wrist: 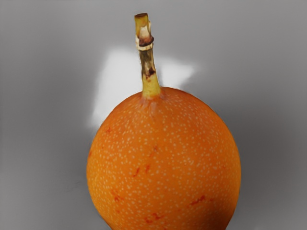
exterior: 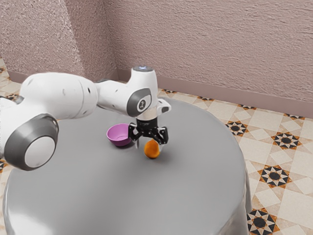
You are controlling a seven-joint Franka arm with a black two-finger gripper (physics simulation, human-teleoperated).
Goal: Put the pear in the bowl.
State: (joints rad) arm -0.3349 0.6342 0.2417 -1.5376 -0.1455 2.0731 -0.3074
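Observation:
My gripper (exterior: 149, 146) points down over the table with its fingers spread open. The orange pear (exterior: 152, 150) is just beneath the hand, between the fingers; a gap shows between it and the finger on the exterior view's left. In the wrist view the pear (wrist: 163, 163) looks large, round and speckled, with a pale brown stem. A purple bowl (exterior: 119, 135) stands close by, toward the exterior view's left of the gripper, with part of its rim near the hand.
The round table (exterior: 117, 191) has a grey cloth that hangs over its edge. Beyond it are a patterned tile floor (exterior: 288, 196) and a rough pinkish wall (exterior: 210, 44).

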